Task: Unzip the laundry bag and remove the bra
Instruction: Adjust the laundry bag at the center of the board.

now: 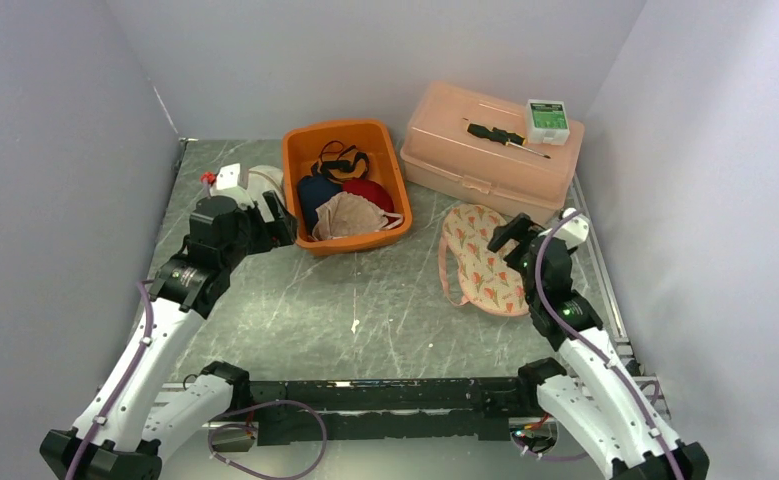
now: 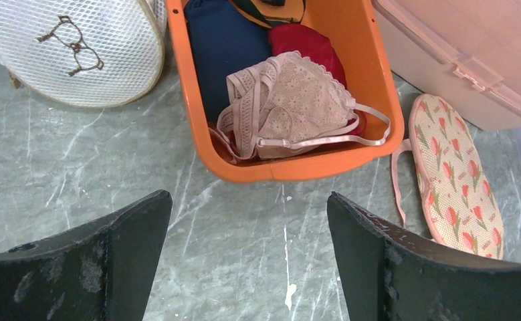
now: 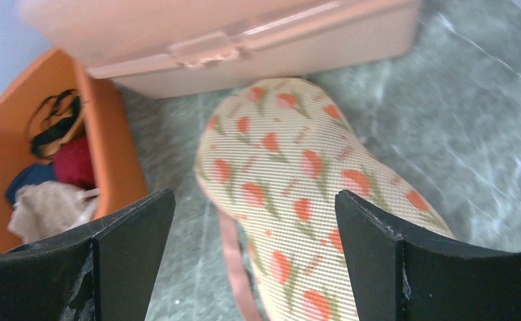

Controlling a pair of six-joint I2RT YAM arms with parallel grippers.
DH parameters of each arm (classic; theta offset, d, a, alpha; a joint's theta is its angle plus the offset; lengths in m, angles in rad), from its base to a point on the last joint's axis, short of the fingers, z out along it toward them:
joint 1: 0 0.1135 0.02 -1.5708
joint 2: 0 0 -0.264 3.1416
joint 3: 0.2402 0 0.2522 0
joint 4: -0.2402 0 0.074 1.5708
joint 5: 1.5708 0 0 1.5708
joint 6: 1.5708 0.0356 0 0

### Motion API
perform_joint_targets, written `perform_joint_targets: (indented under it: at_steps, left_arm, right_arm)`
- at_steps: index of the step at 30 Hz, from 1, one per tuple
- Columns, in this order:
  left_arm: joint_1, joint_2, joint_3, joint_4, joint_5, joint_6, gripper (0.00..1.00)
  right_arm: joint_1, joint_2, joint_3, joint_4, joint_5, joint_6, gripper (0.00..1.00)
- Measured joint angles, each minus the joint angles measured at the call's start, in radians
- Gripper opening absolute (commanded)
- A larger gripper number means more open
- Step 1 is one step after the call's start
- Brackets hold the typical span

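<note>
Both sets of jaws gape empty over your scratched green table (image 1: 365, 300), grey walls (image 1: 65, 150) around. The left gripper (image 2: 247, 204) hangs near the orange bin (image 2: 291, 172) holding the bra (image 2: 291, 107), with the mesh laundry bag (image 2: 77, 53) just left of it. The right gripper (image 3: 254, 200) hangs above the tulip pouch (image 3: 291, 180).

The setting was a robotics laboratory test cell. Plain pale panels (image 1: 55, 150) enclosed the table (image 1: 365, 300) on its left, rear and right sides, forming a bare booth. Two white arms, the left arm (image 1: 155, 340) and the right arm (image 1: 595, 370), were bolted to a black rail (image 1: 385, 390) at the table's near edge. Purple cables (image 1: 321, 430) ran exposed along the arms and looped below the rail. The household items were an orange bin (image 1: 293, 190) of garments (image 2: 227, 47) and a pink lidded case (image 1: 465, 150) carrying a screwdriver (image 1: 505, 137). Both stood on the scratched grey-green table surface.
</note>
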Motion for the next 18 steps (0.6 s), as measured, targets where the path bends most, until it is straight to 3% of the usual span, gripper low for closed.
perform_joint_targets:
  at_steps: [10,18]
  left_arm:
    - [-0.002,0.013,0.0,0.029,0.111,0.002,0.92]
    - [-0.04,0.05,0.0,0.029,0.201,0.02,0.92]
  right_arm:
    - [-0.269,0.032,-0.209,-0.016,-0.203,0.134,0.96]
    - [-0.286,0.045,-0.259,-0.006,-0.27,0.162,0.97]
